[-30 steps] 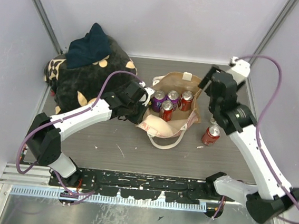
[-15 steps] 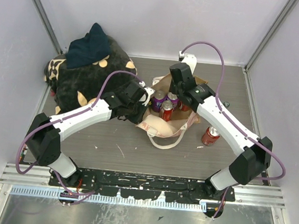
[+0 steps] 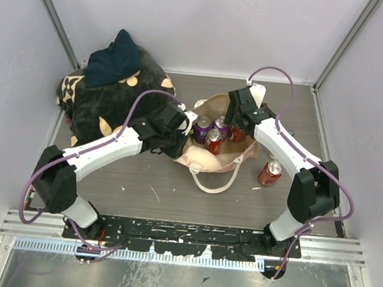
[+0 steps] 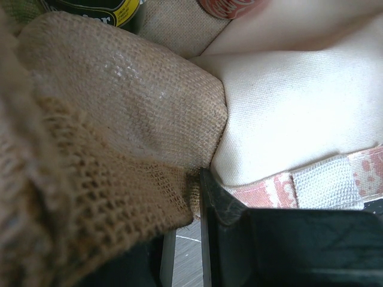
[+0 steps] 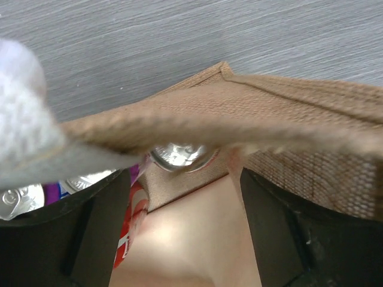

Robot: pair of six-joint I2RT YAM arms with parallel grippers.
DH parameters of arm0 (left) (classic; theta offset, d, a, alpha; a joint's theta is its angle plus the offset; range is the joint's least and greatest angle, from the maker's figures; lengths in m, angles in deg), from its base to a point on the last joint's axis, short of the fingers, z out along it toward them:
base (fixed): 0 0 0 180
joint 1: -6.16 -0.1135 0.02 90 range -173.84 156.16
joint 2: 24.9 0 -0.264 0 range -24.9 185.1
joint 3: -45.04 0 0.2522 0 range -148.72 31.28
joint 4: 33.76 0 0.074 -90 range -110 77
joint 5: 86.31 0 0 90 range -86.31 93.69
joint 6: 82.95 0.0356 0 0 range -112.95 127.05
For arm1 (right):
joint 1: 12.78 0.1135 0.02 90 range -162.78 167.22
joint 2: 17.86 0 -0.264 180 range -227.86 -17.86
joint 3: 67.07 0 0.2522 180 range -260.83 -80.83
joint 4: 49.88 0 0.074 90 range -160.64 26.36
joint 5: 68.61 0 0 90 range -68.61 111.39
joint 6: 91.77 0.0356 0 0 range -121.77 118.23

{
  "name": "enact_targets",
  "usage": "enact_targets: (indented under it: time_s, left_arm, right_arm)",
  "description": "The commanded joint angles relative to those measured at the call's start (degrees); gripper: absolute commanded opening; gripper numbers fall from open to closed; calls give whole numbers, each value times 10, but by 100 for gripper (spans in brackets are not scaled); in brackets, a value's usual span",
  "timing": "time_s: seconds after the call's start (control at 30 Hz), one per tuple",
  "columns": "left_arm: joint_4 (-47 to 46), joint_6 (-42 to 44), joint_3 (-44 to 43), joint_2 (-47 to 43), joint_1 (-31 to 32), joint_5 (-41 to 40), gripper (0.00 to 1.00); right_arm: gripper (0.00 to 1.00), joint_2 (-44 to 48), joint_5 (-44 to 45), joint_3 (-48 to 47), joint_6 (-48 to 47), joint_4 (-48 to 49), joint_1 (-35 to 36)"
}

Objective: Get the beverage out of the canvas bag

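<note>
The tan canvas bag (image 3: pixel 222 161) stands open at the table's middle with several cans upright inside: two purple ones (image 3: pixel 203 127), red ones (image 3: pixel 213 141). My left gripper (image 3: pixel 184 130) is shut on the bag's left rim; in the left wrist view burlap (image 4: pixel 119 119) fills the space between its fingers (image 4: pixel 216 206). My right gripper (image 3: pixel 238 119) is open and empty over the bag's far rim. In the right wrist view the rim (image 5: pixel 251 113) crosses above the spread fingers (image 5: pixel 281 233), with a silver can top (image 5: pixel 179 156) and a red can (image 5: pixel 127 230) below.
One red can (image 3: pixel 270 173) stands on the table right of the bag. A black bundle with tan flower marks (image 3: pixel 107 105) and a navy cloth (image 3: pixel 115 58) on it fills the back left. The bag's cream handle (image 3: pixel 216 183) loops toward me. Walls close in at back and sides.
My right arm swung from the right side of the table leftward to the bag's far rim, then lowered toward the opening. My left arm and the bag stayed in place.
</note>
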Motion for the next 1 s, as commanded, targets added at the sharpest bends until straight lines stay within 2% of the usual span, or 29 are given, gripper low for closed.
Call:
enact_targets:
  time_s: [0.0, 0.1, 0.37, 0.8, 0.97]
  left_arm:
    - [-10, 9, 9, -1, 3, 1, 26]
    - [-11, 9, 11, -3, 2, 2, 26]
    - [-10, 7, 11, -2, 2, 0, 27]
    - [-1, 6, 15, -6, 2, -1, 26]
    - [0, 7, 15, -6, 2, -3, 27]
  right_arm:
    - [83, -4, 23, 4, 29, 10, -1]
    - [89, -8, 25, 6, 48, 18, -1]
    - [89, -13, 82, 18, 108, 19, -2]
    - [83, -76, 68, 13, 132, 17, -8]
    - [77, -97, 66, 12, 136, 17, -10]
